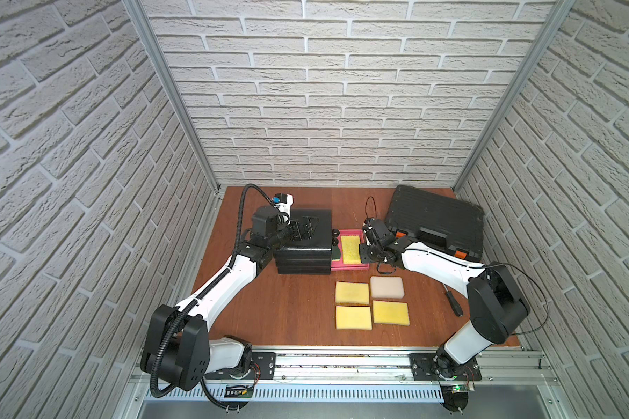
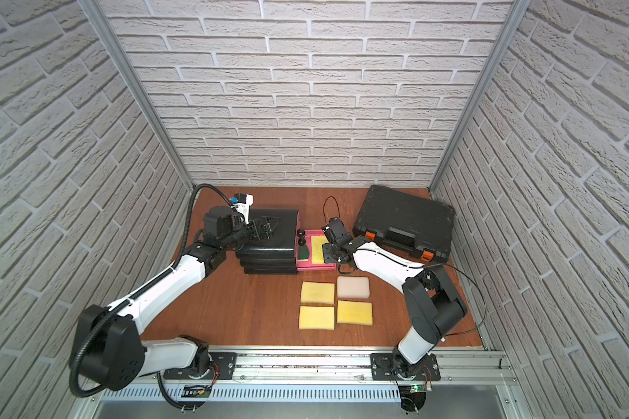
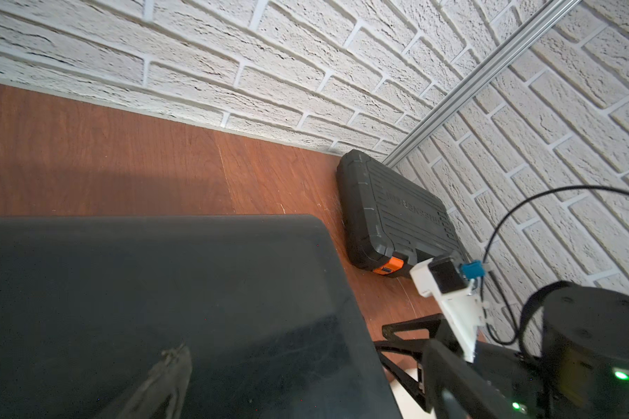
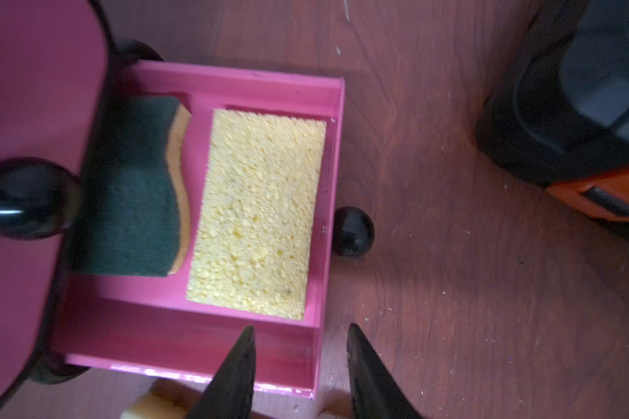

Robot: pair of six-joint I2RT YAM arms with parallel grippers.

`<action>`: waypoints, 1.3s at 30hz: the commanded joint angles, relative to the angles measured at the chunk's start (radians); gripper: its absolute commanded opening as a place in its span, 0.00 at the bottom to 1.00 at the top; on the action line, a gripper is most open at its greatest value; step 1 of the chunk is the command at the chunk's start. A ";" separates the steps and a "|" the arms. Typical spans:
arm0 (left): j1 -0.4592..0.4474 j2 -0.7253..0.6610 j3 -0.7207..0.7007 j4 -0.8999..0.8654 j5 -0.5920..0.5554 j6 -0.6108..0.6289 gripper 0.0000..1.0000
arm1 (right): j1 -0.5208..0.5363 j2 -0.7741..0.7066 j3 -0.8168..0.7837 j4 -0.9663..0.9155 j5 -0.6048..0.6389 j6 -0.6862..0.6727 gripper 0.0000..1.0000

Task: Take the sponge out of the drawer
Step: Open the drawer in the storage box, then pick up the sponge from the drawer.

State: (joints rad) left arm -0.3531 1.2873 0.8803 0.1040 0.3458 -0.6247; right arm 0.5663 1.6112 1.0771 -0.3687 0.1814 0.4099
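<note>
yellow sponge (image 4: 256,214), lengthwise along drawer front (image 4: 335,163)

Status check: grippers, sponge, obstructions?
Left gripper open over cabinet. Right gripper open, empty, above open drawer. Yellow sponge flat inside, green-topped sponge beside it. Nothing blocking.

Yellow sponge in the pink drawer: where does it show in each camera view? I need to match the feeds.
In a top view: yellow sponge lies in the open pink drawer, mid-table.
In a top view: same place, slightly further left in the picture.
Left wrist view: not in it.
Right wrist view: middle of the picture, beside the green-topped sponge.
Shared landmark: black tool case.
</note>
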 commanded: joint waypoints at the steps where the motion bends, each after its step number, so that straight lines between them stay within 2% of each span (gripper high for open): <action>1: 0.009 -0.009 -0.041 -0.076 0.004 -0.013 0.98 | 0.054 -0.011 0.011 0.056 0.024 -0.050 0.42; 9: 0.011 -0.044 -0.057 -0.097 0.000 -0.016 0.98 | 0.156 0.146 0.097 0.084 0.052 -0.094 0.41; 15: 0.017 -0.080 -0.072 -0.113 -0.013 -0.010 0.98 | 0.173 0.228 0.141 0.080 0.100 -0.095 0.41; 21: 0.019 -0.074 -0.072 -0.107 -0.015 -0.014 0.98 | 0.175 0.231 0.120 0.091 0.133 -0.087 0.41; 28: 0.019 -0.052 -0.066 -0.093 -0.006 -0.021 0.98 | 0.175 0.151 0.027 0.167 0.133 -0.073 0.42; 39: 0.019 -0.069 -0.069 -0.095 -0.005 -0.024 0.98 | 0.172 0.138 -0.001 0.185 0.180 -0.009 0.44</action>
State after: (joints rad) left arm -0.3412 1.2110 0.8364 0.0593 0.3382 -0.6296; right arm 0.7395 1.7615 1.0794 -0.1913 0.3313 0.3679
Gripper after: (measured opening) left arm 0.983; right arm 0.442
